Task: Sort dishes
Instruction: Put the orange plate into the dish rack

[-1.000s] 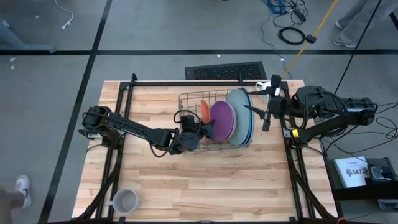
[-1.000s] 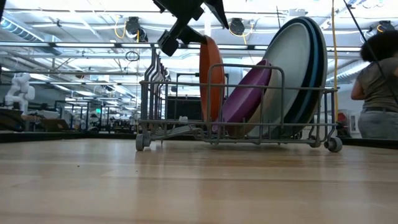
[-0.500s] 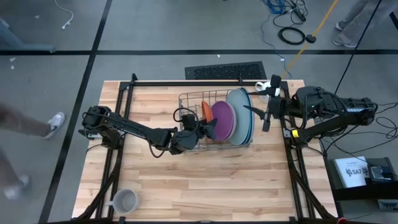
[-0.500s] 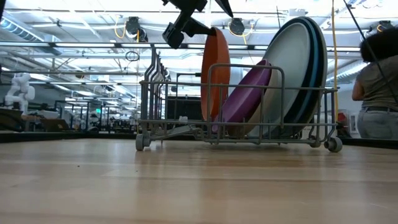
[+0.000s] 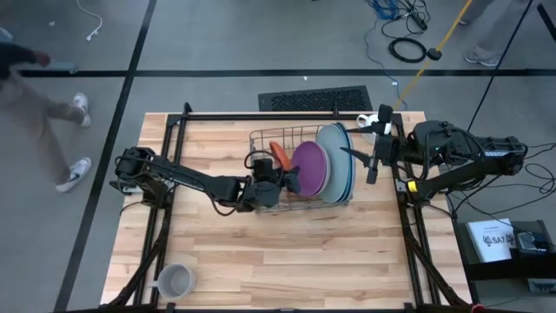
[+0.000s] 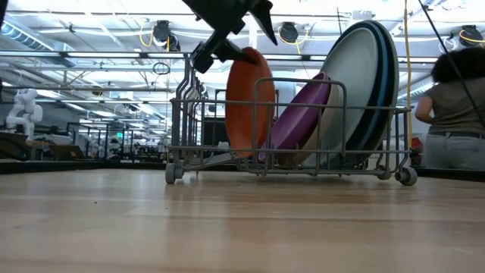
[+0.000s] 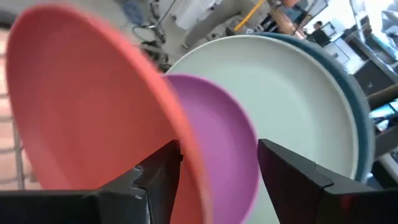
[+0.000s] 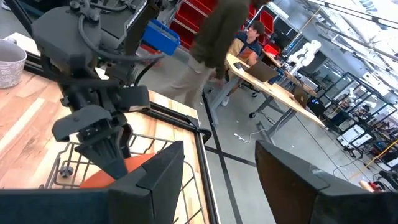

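A wire dish rack [image 5: 261,139] stands at the table's far middle. Inside it, on their edges, are an orange plate [image 5: 276,154], a purple plate [image 5: 310,168], a large grey plate [image 5: 331,143] and blue plates [image 6: 388,83] behind that one. The orange plate [image 6: 246,102] tilts toward the rack's left end; the purple one leans on the grey one. My left gripper [image 5: 280,176] is open at the orange plate's upper rim, one finger on either side. My right gripper [image 5: 373,163] hangs open at the rack's right end, nothing between its fingers. My left gripper stands open astride the orange plate's upper rim [image 7: 185,158], coming in nearly level from the table's left. The rim lies close against one finger [image 7: 160,180]; whether they touch I cannot tell. The plate rests on its lower edge in the rack, tilted.
A white mug [image 5: 366,119] sits at the far right by the right arm, and a grey mug [image 5: 175,280] at the near left corner. A person walks on the floor left of the table [image 5: 35,96]; another stands beyond it [image 6: 455,114].
The orange plate has tipped: its top has swung toward the table's left, away from the purple plate, while its lower edge has stayed in the rack. It shows more of its face in the low view than before.
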